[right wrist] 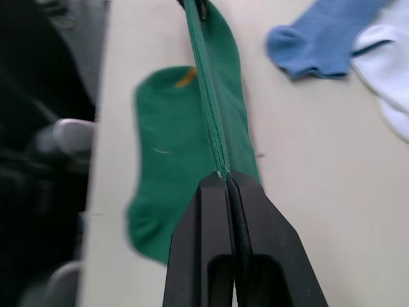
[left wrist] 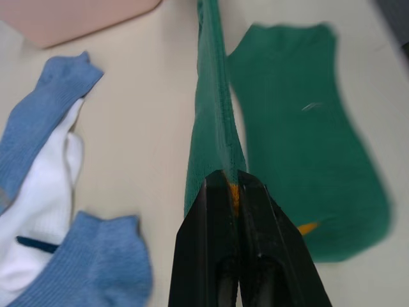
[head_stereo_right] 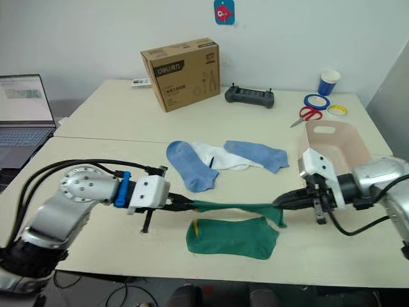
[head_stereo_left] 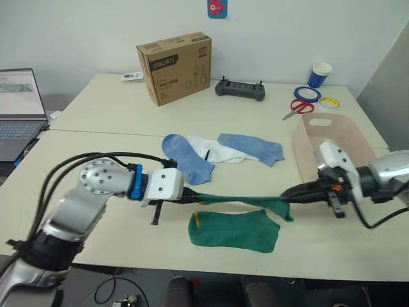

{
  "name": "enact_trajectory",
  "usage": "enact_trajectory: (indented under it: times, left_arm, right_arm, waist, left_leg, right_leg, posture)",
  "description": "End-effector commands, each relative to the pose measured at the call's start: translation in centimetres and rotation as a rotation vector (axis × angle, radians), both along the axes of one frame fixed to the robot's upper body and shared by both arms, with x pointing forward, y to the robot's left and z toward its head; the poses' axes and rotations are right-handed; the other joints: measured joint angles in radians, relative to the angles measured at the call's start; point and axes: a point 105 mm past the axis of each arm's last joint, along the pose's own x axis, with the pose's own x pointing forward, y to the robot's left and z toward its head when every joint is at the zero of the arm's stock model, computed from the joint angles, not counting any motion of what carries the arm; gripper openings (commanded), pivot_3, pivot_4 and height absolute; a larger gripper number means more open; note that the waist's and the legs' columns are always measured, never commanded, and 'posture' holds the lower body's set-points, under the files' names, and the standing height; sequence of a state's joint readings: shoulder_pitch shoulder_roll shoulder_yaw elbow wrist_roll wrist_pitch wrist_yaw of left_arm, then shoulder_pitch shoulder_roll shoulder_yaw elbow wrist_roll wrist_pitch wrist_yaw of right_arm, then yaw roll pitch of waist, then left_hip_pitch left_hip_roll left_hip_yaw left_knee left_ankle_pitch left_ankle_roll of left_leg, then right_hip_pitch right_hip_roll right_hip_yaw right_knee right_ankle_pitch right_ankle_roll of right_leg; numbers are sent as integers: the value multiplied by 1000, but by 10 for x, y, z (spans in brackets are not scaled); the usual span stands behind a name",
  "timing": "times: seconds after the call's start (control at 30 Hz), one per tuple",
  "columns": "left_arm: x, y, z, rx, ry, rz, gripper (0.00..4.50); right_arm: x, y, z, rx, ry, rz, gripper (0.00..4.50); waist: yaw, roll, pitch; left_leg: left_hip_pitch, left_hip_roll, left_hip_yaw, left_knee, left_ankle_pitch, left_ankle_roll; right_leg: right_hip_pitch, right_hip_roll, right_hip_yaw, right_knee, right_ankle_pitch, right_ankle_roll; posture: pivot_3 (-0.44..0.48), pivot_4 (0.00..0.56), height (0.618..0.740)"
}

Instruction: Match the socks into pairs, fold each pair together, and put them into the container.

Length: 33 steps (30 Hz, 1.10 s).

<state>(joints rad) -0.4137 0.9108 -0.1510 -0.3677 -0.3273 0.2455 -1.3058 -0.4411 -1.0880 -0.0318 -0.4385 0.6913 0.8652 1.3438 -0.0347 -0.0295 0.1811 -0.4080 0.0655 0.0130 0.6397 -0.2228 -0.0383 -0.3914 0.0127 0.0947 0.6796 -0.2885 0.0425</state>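
Both claws clamped on one green sock, stretched tight between them above the table!

On the table (head_stereo_left: 96, 115), the pink container (head_stereo_left: 335, 137) sits at the right edge, just behind the right gripper (head_stereo_left: 289, 192). The brown cardboard box (head_stereo_left: 174, 67), slightly left of centre, reads "deli". Five socks are countable: two green, two blue, one white. The stretched green sock (head_stereo_left: 239, 202) runs left to right, pinched shut at one end by the left gripper (head_stereo_left: 192, 197) and at the other by the right gripper. The second green sock (head_stereo_left: 234, 230) lies flat just nearer. Farther back, one blue sock (head_stereo_left: 186, 157) and another blue sock (head_stereo_left: 252, 148) flank the white sock (head_stereo_left: 217, 151), overlapping it.
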Motion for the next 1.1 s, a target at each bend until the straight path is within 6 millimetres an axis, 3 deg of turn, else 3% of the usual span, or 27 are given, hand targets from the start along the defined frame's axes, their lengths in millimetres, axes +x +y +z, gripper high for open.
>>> enact_trajectory:
  times: [0.03, 0.13, 0.33, 0.47, 0.67, 0.73, 1.1]
  left_arm:
    - [-29, 1, 8, -2, 152, -54, 24]
    - [-69, 7, -1, 43, 446, -95, 24]
    - [-80, 5, -24, 36, 607, -61, 24]
    - [-54, -2, -48, 6, 608, 23, 24]
    - [-32, 1, -69, 79, 526, 67, 24]
    - [-21, -3, -66, 47, 515, 104, 24]
    - [5, -4, -57, 45, 489, 169, 24]
  right_arm:
    - [-34, 10, 11, 46, 134, 116, 0]
    - [-62, 14, 1, 58, 307, 171, 0]
    - [-65, 16, -22, 69, 378, 113, 0]
    - [-40, 10, -46, 51, 351, 13, 0]
    - [-12, 6, -66, 34, 304, -68, 0]
    - [-3, 5, -72, 22, 271, -90, 0]
    - [19, 8, -77, 31, 189, -166, 0]
  waist:
    - [0, 0, 0]
    - [-1, -2, 1]
    - [0, -2, 2]
    - [1, -3, 2]
    - [1, -3, 1]
    - [2, -3, 2]
    - [2, -3, 2]
  left_leg:
    - [0, 0, 0, 0, 0, 0]
    - [0, 0, -1, -1, 0, 0]
    - [1, -1, -1, 0, 0, 0]
    - [2, -2, -1, 1, 0, 0]
    - [-8, -2, 1, 3, 0, 0]
    - [-13, -1, 0, 3, 0, 0]
    - [-17, -1, -5, 5, 0, 0]
  right_leg:
    - [0, 0, 0, 0, -1, -1]
    - [-1, 0, -1, 0, -4, -6]
    - [0, -1, 0, 0, -4, -7]
    - [-4, -1, 2, 0, -4, -7]
    - [-11, 0, 3, 0, -3, -6]
    - [-13, 2, 3, 1, 1, 1]
    - [-15, 4, 0, 1, 1, 1]
  posture:
    - [0, 150, 740]
    - [0, 150, 740]
    - [0, 150, 740]
    - [0, 150, 740]
    - [0, 150, 740]
    - [0, 150, 740]
    - [0, 150, 740]
